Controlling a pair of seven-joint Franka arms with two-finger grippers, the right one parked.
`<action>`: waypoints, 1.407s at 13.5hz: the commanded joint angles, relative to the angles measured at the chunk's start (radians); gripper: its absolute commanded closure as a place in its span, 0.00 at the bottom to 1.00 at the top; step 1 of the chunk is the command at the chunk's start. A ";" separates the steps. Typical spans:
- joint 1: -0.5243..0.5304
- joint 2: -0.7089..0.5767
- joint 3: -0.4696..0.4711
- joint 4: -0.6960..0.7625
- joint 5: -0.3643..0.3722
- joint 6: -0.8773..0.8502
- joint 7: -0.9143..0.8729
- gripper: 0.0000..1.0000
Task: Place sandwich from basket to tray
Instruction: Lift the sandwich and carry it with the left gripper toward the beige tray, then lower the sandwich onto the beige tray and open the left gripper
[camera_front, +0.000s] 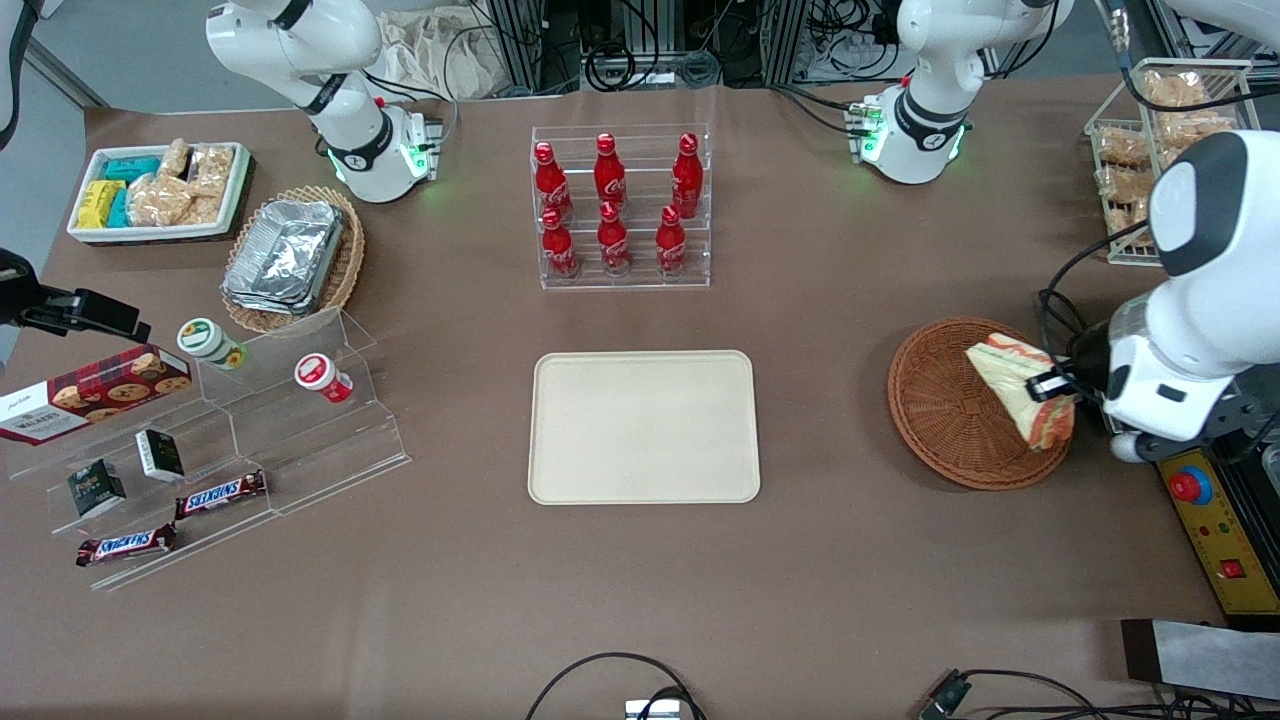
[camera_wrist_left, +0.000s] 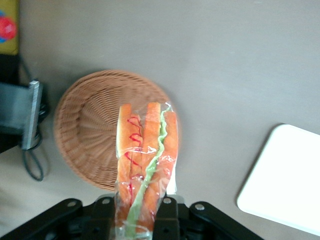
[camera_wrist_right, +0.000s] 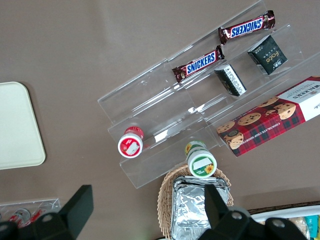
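The sandwich (camera_front: 1020, 392), a cream wedge in clear wrap with an orange-red filling edge, hangs above the round reddish-brown wicker basket (camera_front: 945, 410) near the working arm's end of the table. My left gripper (camera_front: 1052, 385) is shut on the sandwich around its middle. In the left wrist view the sandwich (camera_wrist_left: 145, 155) shows orange layers and a green strip between the black fingers (camera_wrist_left: 168, 217), held clear above the basket (camera_wrist_left: 90, 130). The cream-beige tray (camera_front: 644, 426) lies empty at the table's middle; its corner shows in the left wrist view (camera_wrist_left: 285, 180).
A clear rack of red cola bottles (camera_front: 620, 205) stands farther from the front camera than the tray. A control box with a red button (camera_front: 1215, 525) sits beside the basket. An acrylic stepped stand (camera_front: 220, 440) with snacks lies toward the parked arm's end.
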 joint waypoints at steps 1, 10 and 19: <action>-0.165 0.110 0.006 0.114 0.058 -0.030 -0.001 1.00; -0.496 0.497 0.006 0.274 0.091 0.181 -0.218 1.00; -0.513 0.548 0.009 0.180 0.101 0.312 -0.205 0.21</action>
